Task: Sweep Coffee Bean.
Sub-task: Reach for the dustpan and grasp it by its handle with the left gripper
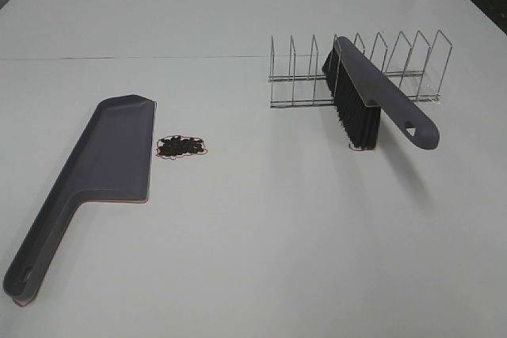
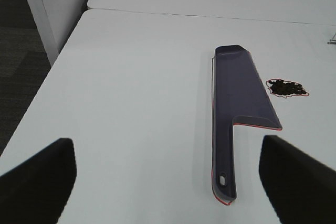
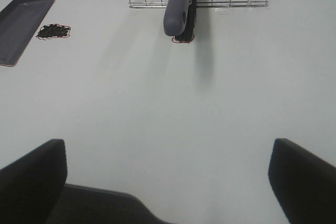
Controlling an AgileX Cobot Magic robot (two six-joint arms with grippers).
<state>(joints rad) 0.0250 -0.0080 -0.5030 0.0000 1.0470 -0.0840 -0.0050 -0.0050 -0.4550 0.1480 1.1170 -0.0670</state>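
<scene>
Indoors, white table [image 1: 253,275], coffee bean [image 1: 183,146] beside dustpan [image 1: 111,156], left fingers [image 2: 37,182] and right fingers [image 3: 302,182] released.

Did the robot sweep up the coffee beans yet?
Not yet, nothing is done. The pile of tiny dark coffee beans sits on the white table beside the flat grey plastic dustpan, not in it. The grey brush with black bristles leans untouched in the wire rack. The left claw and right claw are open and empty. Left to do: take the brush and sweep the beans into the dustpan.
</scene>
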